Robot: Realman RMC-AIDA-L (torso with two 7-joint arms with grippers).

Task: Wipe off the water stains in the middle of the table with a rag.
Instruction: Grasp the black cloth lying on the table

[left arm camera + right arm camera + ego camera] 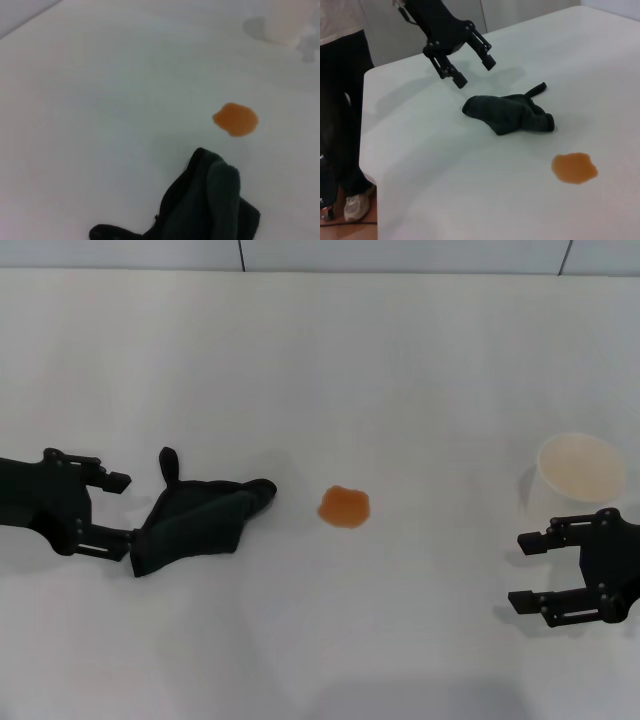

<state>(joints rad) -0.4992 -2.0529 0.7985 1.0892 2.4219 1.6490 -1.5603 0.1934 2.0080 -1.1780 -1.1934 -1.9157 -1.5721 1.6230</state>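
Presently: left end effector spread wide beside crumpled dark cloth rag; small orange-amber translucent blotch near on white matte tabletop; right end effector likewise agape.

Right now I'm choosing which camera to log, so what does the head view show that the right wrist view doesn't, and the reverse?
The head view, unlike the right wrist view, shows the right tool, open near the table's right edge, and a white cup beside it. Only the right wrist view shows a person's legs beyond the table. Both show the dark rag, the orange stain untouched beside it, and the left tool, open, next to the rag.
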